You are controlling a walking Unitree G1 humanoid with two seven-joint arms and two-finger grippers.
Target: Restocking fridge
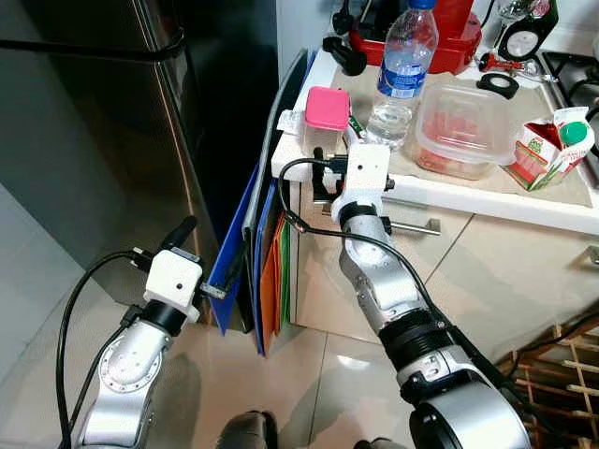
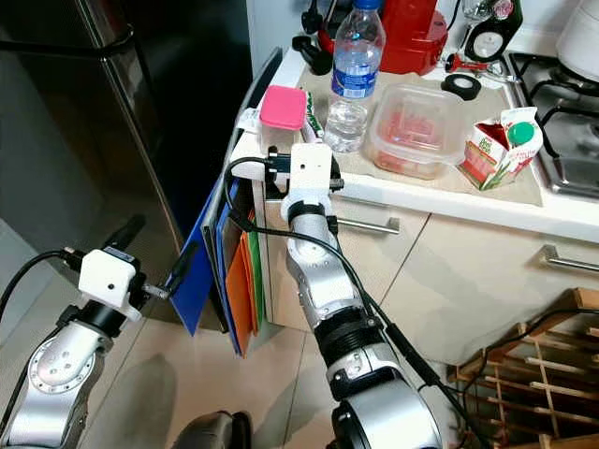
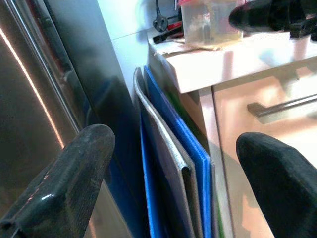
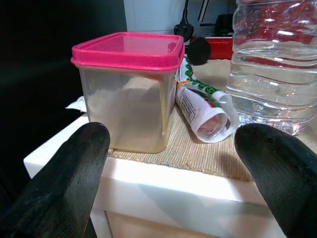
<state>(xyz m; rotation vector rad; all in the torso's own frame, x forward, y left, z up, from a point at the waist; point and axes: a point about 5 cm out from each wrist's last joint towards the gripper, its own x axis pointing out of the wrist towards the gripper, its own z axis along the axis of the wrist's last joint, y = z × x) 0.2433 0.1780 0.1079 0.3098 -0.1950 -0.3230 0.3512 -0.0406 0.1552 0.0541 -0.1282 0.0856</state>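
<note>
A clear tub with a pink lid (image 4: 128,94) stands at the near left corner of the white counter (image 1: 487,196), close to the dark steel fridge (image 1: 103,122). My right gripper (image 4: 181,158) is open, level with the counter edge just in front of the tub and apart from it. Beside the tub are a rolled wrapped packet (image 4: 203,111) and a water bottle (image 1: 402,70). Further right are a clear food box (image 1: 463,126) and a tipped milk carton (image 1: 552,145). My left gripper (image 3: 178,168) is open and low, pointing at the gap beside the fridge.
Blue and grey boards (image 1: 245,234) and orange folders (image 1: 270,281) lean in the gap between fridge and cabinet. A drawer handle (image 1: 412,223) sticks out under the counter. A red appliance (image 1: 449,33) and a stove (image 1: 576,75) sit behind. A wooden rack (image 1: 562,383) stands low right.
</note>
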